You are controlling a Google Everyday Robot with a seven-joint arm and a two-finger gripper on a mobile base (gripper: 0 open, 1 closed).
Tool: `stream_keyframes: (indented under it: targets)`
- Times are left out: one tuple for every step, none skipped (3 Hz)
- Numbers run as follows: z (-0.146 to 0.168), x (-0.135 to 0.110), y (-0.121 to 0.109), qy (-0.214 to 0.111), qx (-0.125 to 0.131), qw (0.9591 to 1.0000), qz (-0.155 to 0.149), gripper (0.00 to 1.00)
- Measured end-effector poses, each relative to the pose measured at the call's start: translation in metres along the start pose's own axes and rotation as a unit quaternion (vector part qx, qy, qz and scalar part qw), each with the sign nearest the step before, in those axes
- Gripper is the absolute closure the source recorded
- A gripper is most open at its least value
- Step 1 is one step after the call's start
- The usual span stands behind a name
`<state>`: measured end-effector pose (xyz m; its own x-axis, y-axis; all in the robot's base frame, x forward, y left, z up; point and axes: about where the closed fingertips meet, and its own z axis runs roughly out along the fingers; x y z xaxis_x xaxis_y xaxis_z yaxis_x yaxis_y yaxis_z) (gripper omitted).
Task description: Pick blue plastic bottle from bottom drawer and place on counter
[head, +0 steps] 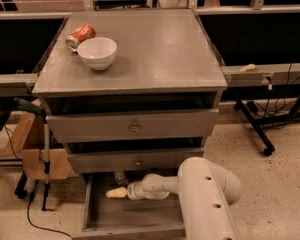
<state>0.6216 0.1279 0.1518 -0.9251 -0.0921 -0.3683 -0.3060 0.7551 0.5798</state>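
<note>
One white arm (205,194) nearest, bent down into the bottom drawer (135,220), which stands pulled out. Gripper (117,192) is inside the bottom drawer, left of its centre, low over its floor, pale end aimed at the drawer's left wall. Clenched or released: cannot tell. Nothing seen held.

Blue plastic bottle (121,177): probably the small upright shape at the back of the bottom drawer, just behind the gripper, half hidden under the middle drawer (135,160) front. Contact with the gripper not evident.

Handling, my guess: light, thin-walled, gives under squeeze, smooth wrap so slippery, tips over easily. Take it around mid-body at the label with a moderate squeeze, not at the cap.

Top drawer (132,126) higher above the bottom drawer, slightly out. Counter (160,49) well above the bottom drawer. White bowl (97,52) and orange soda can (81,34) high above the bottom drawer's left side, farther back, can just behind the bowl.
</note>
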Motion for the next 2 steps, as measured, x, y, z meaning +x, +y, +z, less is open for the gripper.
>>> stream_keyframes:
  targets:
    - [0.0004,-0.0005,0.0005,-0.001,-0.003,1.0000,-0.005,0.00]
    - [-0.0010,-0.0017,0.0020,-0.002,-0.005,1.0000,-0.008,0.00]
